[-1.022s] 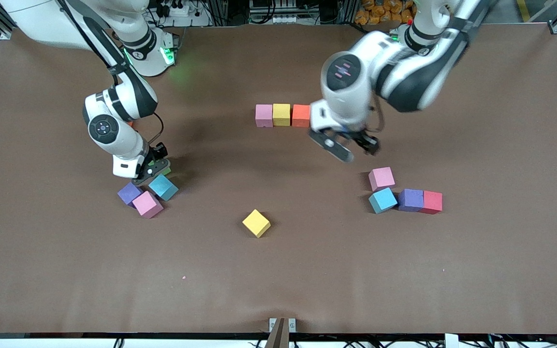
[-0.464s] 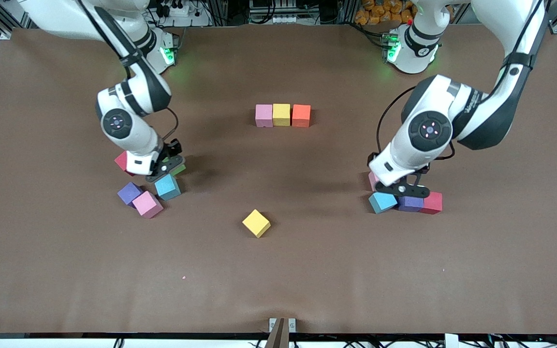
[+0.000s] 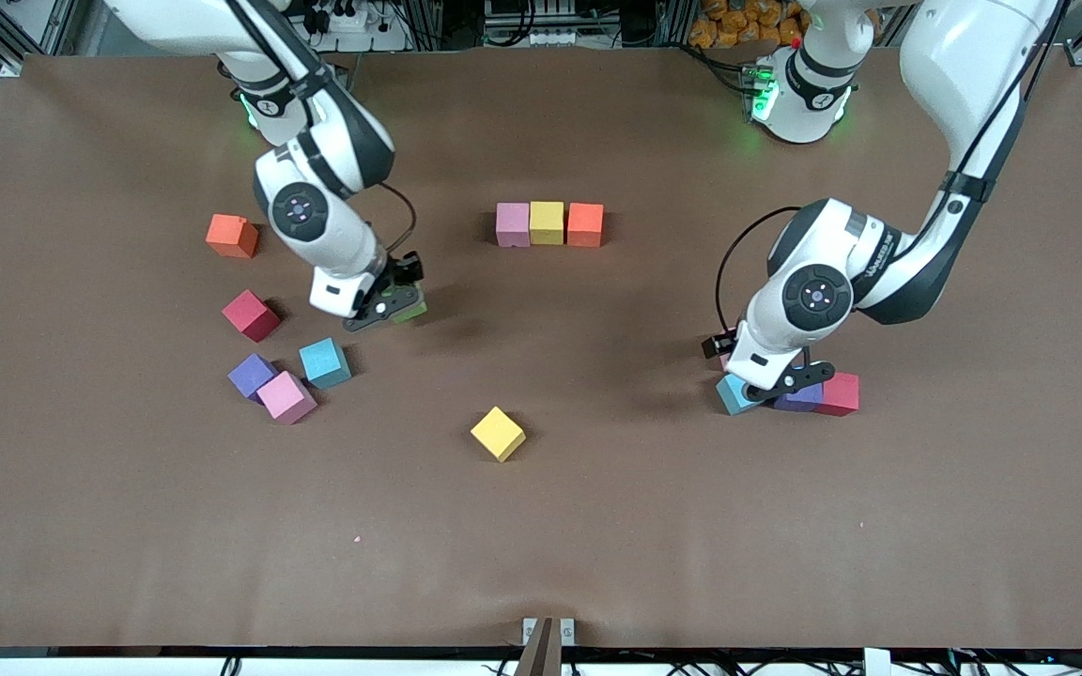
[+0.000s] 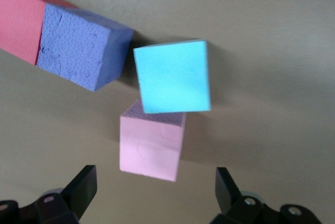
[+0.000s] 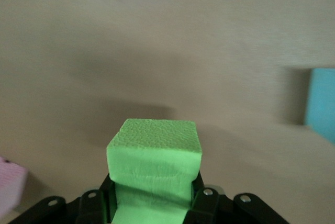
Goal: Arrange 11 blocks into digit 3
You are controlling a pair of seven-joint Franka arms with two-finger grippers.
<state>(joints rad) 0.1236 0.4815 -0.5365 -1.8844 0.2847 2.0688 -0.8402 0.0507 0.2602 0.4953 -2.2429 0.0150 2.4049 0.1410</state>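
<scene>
Right gripper [image 3: 389, 308] has lifted clear of the loose cluster, clamped on the green block [image 5: 155, 153] — heading, likely, for the pink-yellow-orange row [image 3: 548, 224], the digit's only finished line. Left gripper [image 4: 152, 192] has dropped, jaws wide and empty, over the pink block [image 4: 152, 148] touching the blue block [image 4: 172, 76] — the pink one largely hidden from the front.

Brown table [image 3: 597, 526], cluttered metal frame [image 3: 541, 19] above
</scene>
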